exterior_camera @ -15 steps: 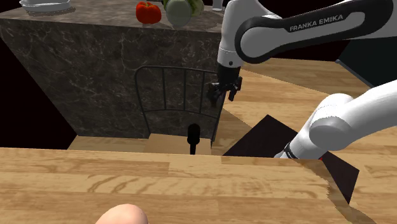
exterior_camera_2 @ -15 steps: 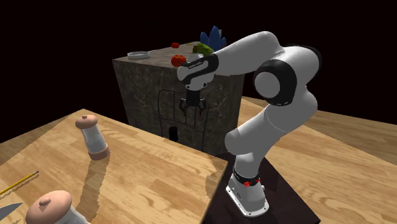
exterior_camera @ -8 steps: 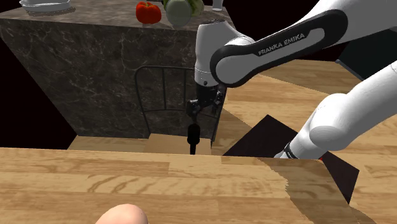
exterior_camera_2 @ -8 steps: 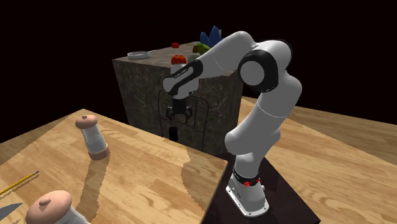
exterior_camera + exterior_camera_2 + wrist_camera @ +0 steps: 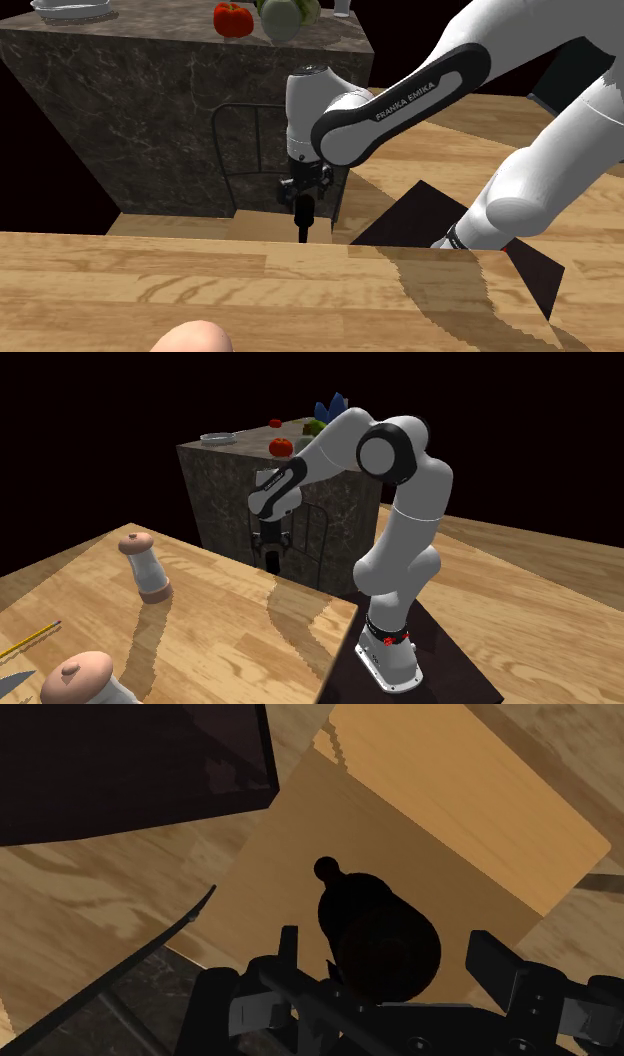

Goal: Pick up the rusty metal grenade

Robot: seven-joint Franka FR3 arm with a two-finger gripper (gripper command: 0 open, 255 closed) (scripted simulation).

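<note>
The grenade [image 5: 303,216] is a small dark, almost black object with a narrow stalk. It stands upright on a light wooden chair seat [image 5: 262,224] just behind the table's far edge, also seen as the grenade [image 5: 272,561]. My gripper [image 5: 303,190] hangs right above it, pointing down. In the wrist view the grenade [image 5: 375,929] sits between my fingers [image 5: 288,952], which stand apart on either side without clasping it. My gripper [image 5: 390,962] is open, and my gripper [image 5: 271,544] hovers over the grenade's top.
A dark marble block [image 5: 150,110] behind the chair carries a red pepper [image 5: 231,18], a green vegetable [image 5: 285,16] and a bowl [image 5: 70,9]. Chair-back rails [image 5: 255,150] rise close behind the grenade. The wooden table [image 5: 200,642] holds two mills [image 5: 146,567] and a pencil [image 5: 30,639].
The arm swung toward the shoulder view's left and came down. The gripper went from beside the chair back, well right of the grenade, to straight over it.
</note>
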